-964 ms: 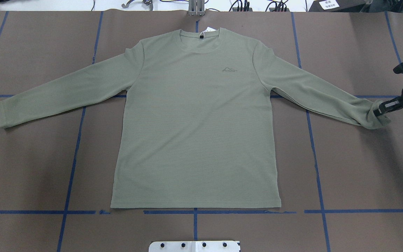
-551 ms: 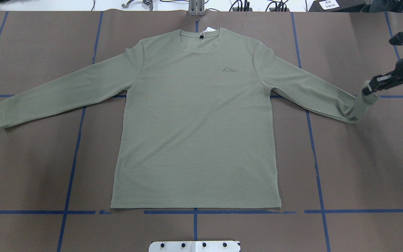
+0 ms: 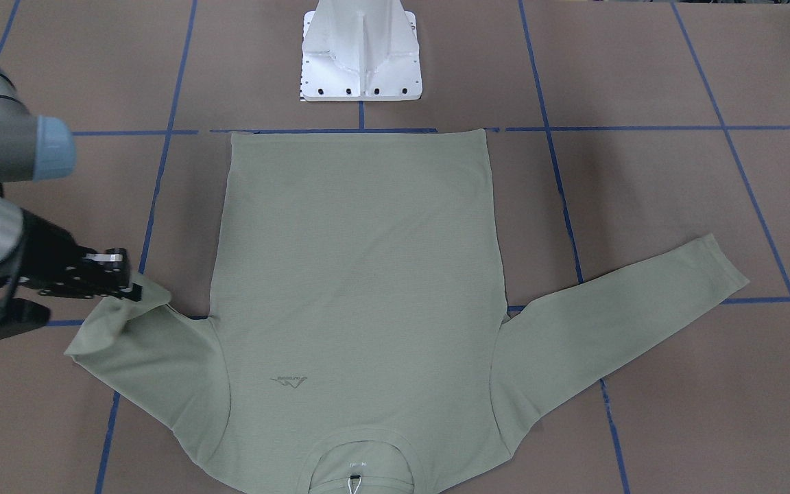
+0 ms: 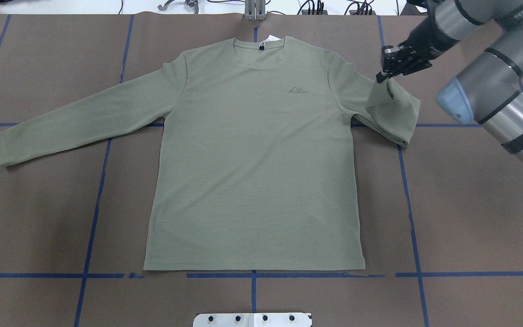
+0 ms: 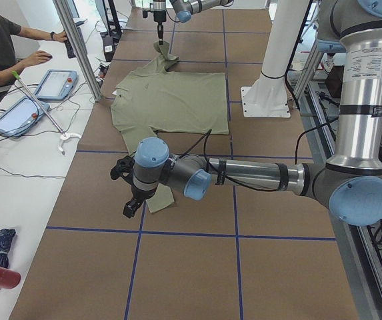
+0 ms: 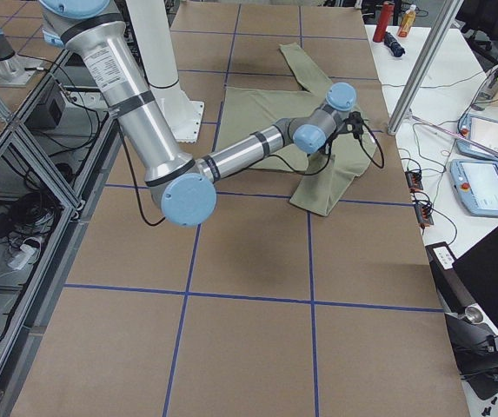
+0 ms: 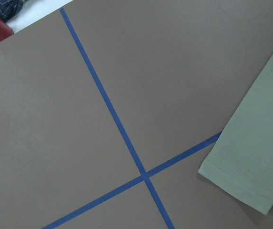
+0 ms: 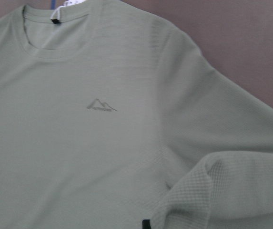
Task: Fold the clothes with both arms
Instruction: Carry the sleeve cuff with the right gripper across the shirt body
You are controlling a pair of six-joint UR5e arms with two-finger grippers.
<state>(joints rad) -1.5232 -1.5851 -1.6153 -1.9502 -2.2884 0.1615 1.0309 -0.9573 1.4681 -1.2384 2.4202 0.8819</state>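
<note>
Right gripper (image 4: 383, 76) pinched tight on the end of one sleeve (image 4: 395, 111), doubled back over the shirt (image 4: 252, 159); left gripper (image 5: 132, 203) near the other cuff (image 7: 236, 183), grip unreadable.

right end effector (image 4: 381, 77) moved inward, sleeve (image 4: 395, 113) doubled

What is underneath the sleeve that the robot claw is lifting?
The right gripper pinches the shirt's sleeve, doubled back. Beneath it lie the sleeve's own upper part and the brown table cover. Whatever the fold covers is hidden.
</note>
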